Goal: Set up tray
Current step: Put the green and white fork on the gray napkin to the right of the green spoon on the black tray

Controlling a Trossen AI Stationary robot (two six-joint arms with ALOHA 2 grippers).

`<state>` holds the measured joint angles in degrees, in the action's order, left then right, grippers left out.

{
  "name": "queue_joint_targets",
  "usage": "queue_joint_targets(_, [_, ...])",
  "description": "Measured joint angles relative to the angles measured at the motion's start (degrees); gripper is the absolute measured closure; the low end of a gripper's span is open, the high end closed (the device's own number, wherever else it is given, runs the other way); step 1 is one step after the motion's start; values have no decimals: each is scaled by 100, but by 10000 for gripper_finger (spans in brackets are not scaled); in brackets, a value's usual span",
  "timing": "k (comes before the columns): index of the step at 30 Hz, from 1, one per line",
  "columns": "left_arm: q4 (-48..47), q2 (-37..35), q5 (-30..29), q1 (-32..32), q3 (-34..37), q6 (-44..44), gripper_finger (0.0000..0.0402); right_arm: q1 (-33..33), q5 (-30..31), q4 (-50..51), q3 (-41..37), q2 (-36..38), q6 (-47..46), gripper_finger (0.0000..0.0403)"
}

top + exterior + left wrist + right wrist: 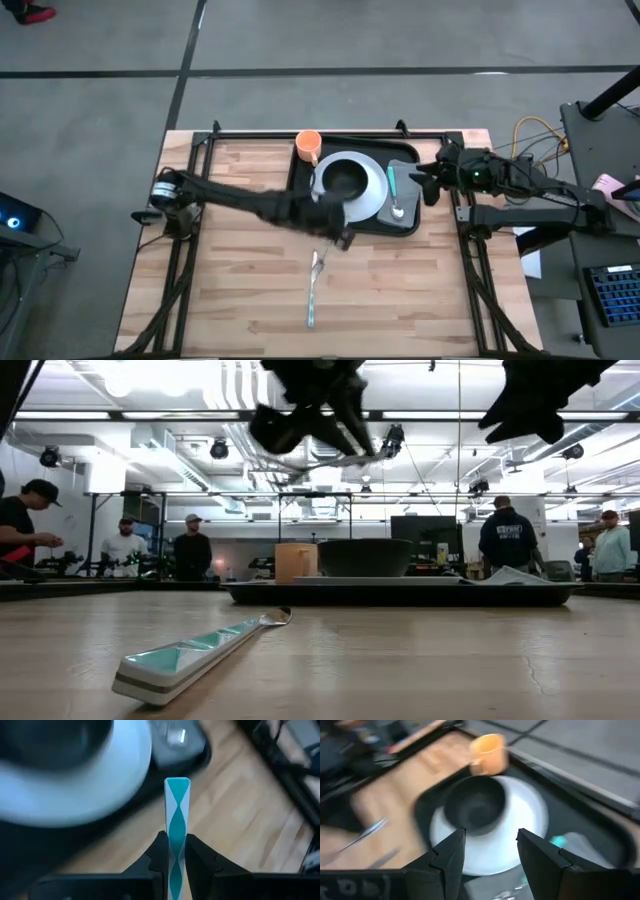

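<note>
The black tray lies at the table's far middle. It carries a white plate with a black bowl on it, an orange cup, and a teal-handled spoon on a grey napkin. My left gripper hovers at the tray's near edge, shut on a teal-and-white cutlery handle; its head is hidden. My right gripper hangs open above the tray's right end, holding nothing. Another teal-handled piece of cutlery lies flat on the table nearer the front. My left gripper pinches the teal-and-white handle between its two fingers, which lie along it. The handle's free end sticks out ahead of the fingertips. The piece is lifted clear, above the table beside the plate.
Black frame rails run along the table's left, right and far edges. Bare wood stretches to the left and the front of the tray. In the low view, several people stand in the room beyond the table.
</note>
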<state>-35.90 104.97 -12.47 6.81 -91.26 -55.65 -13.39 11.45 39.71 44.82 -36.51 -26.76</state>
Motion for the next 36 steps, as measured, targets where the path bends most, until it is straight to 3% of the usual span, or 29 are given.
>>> queue_joint_targets(5, [131,0,-159,-565,-699,1036,380,2,-730,-268,-50,199,17,234])
queue_joint_targets(12, [932,0,-155,-1123,-1365,2099,380,34,-1507,-2545,-428,312,-13,234])
queue_joint_targets(17, [1609,0,-153,-1313,-1643,2602,380,41,-1211,-2950,-513,14,-20,221])
queue_joint_targets(21, [2121,-2,-128,-1334,-1683,2957,380,39,-1104,-3546,-519,-400,117,185])
queue_joint_targets(28, [2204,-7,-115,-1362,-1674,3177,380,37,-975,-4189,-519,-894,236,126])
queue_joint_targets(36, [2450,-13,9,-1362,-1671,3397,380,35,-975,-4924,-514,-1376,479,135])
